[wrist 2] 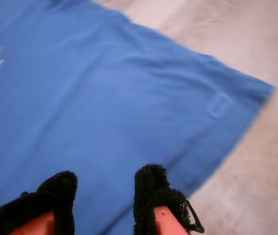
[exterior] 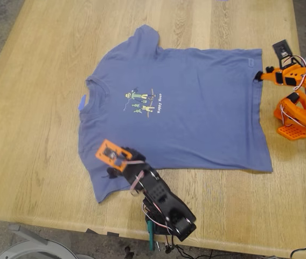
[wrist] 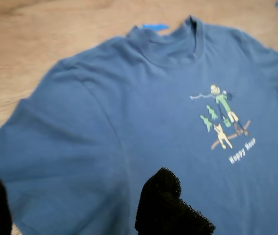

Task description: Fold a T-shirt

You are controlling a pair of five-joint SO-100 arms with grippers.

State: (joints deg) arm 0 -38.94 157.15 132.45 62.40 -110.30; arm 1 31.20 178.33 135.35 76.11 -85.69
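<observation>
A: T-shirt (exterior: 196, 102) is seen as soft matt cloth, w/ a flat printed pic on it. Table (exterior: 34, 140)?

B: Pale wood, lines shown in it, smooth, a bit shiny.

A: Arms?

B: Hard plastic, orange & black. Fingertips (wrist 2: 151, 191) are covered w/ rough black fuzzy stuff, same on (wrist: 163, 200).

My first pincer (exterior: 111, 171) jaws parted, black arm stretched low, my second pincer (exterior: 257, 76) jaws parted, orange arm folded

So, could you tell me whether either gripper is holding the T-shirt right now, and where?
Nothing is held. My first gripper and my second gripper are both open above the flat T-shirt.
</observation>
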